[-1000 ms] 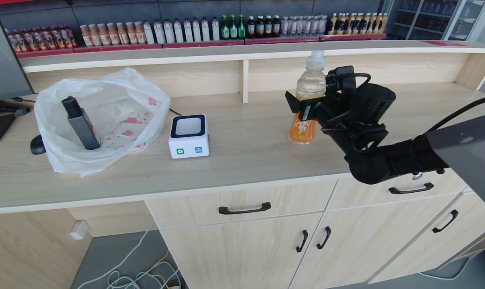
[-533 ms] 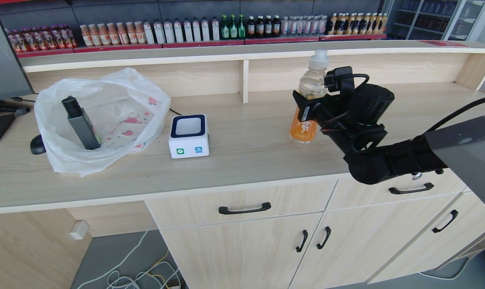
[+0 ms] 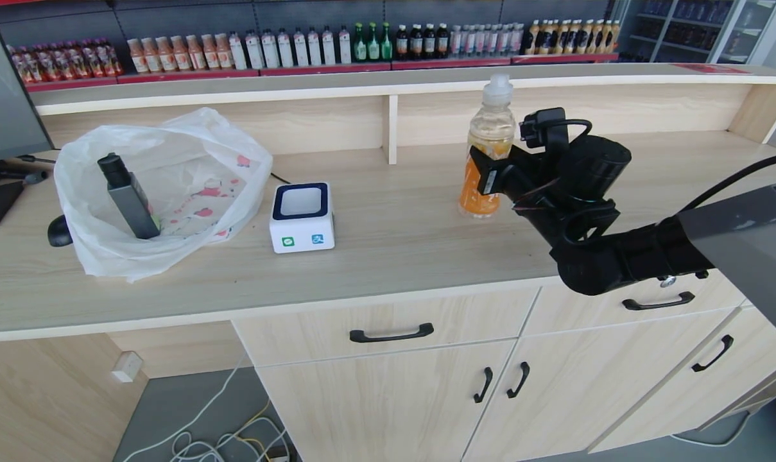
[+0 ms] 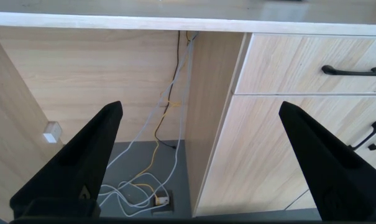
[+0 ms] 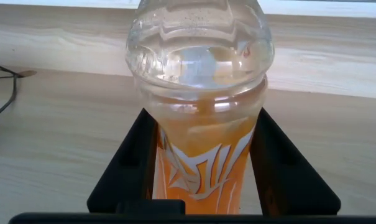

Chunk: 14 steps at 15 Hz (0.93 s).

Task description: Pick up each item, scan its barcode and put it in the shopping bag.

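Head view: right tool (image 3: 490,174) is clamping the orange drink bottle (image 3: 490,131) around its middle, right of centre in the frame, over the worktop (image 3: 388,250). Bottle is standing upright; cannot tell whether its base is touching. Right wrist view: both fingers (image 5: 128,168) are pressing the bottle's sides. White scanner box (image 3: 301,217) is sitting centre-left. Shopping bag (image 3: 201,138) is lying open at left, with a dark grey bottle (image 3: 131,199) leaning inside. Left tool (image 4: 200,162) is hanging released, fingers wide apart, facing the cabinet fronts (image 4: 299,124) below the worktop edge.
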### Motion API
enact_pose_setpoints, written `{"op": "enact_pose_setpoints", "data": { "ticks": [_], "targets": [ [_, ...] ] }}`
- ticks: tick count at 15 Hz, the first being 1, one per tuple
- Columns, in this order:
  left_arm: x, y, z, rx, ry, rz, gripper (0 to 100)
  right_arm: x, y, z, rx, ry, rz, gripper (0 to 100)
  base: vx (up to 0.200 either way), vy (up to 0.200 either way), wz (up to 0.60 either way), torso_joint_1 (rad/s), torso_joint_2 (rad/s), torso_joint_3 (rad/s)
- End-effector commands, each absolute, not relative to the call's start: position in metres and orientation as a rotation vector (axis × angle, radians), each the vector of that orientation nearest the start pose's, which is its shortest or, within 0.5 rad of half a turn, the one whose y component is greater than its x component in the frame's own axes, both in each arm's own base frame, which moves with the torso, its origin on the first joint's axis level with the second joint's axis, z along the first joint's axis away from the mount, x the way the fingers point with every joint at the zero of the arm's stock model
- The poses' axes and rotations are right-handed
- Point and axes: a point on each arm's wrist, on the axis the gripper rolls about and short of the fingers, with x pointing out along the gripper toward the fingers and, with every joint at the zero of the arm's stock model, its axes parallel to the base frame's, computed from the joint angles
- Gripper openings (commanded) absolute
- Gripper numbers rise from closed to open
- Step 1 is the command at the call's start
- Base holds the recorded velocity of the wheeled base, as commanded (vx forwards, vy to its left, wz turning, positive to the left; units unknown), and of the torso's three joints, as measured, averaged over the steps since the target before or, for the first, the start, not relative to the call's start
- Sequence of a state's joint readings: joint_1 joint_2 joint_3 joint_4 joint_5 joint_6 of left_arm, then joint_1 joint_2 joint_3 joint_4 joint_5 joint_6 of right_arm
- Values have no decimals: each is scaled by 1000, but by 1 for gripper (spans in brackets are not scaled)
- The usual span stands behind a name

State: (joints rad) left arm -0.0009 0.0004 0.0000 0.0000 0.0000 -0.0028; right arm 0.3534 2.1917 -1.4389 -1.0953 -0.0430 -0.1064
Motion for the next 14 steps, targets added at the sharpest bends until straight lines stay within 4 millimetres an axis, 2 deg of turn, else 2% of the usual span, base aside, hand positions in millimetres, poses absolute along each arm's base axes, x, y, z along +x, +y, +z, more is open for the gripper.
{"op": "enact_pose_setpoints", "data": {
  "ticks": [1, 10, 14],
  "targets": [
    [-23, 0, 75, -3, 0, -2, 100, 420, 154, 221, -32, -371, 289, 0, 0, 0, 0, 0, 0, 0],
    [-23, 0, 75, -3, 0, 0, 100, 423, 154, 214, -32, -352, 288, 0, 0, 0, 0, 0, 0, 0],
    [-23, 0, 75, -3, 0, -2, 100, 423, 152, 221, -29, -371, 285, 0, 0, 0, 0, 0, 0, 0]
  ]
}}
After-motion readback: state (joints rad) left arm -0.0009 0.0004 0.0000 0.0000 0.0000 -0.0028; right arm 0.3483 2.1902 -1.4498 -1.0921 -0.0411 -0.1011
